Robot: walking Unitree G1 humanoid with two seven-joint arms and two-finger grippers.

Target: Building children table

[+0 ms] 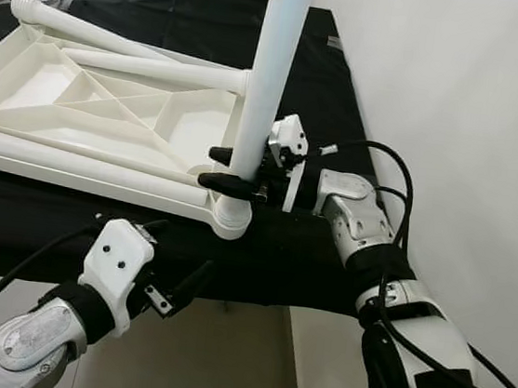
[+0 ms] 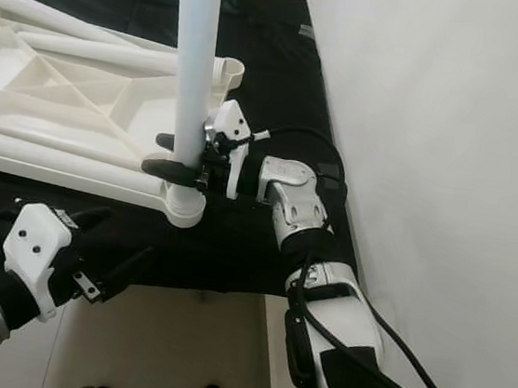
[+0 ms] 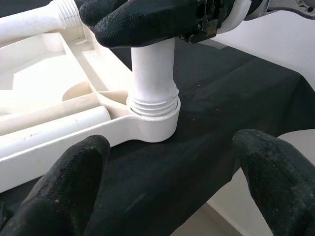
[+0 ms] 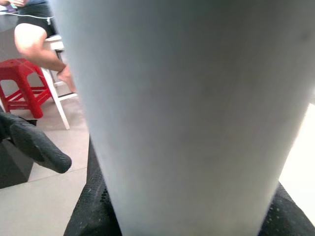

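An upturned white plastic tabletop (image 1: 110, 107) lies on a black-covered surface (image 1: 309, 247). One white table leg (image 1: 274, 65) stands upright in the near right corner socket (image 1: 230, 217), its threads showing at the socket rim (image 3: 152, 105). My right gripper (image 1: 211, 167) is shut on this leg just above the socket, one black finger on each side. My left gripper (image 1: 182, 249) hangs open in front of the surface's near edge, its fingers (image 3: 74, 187) spread and pointing at the socket without touching it. Three loose legs (image 1: 161, 69) lie inside the tabletop.
A white wall (image 1: 456, 104) runs close along the right side of the black surface. Pale floor (image 1: 221, 358) lies below the near edge. In the right wrist view a seated person (image 4: 34, 39) and a red stool (image 4: 22, 81) are in the background.
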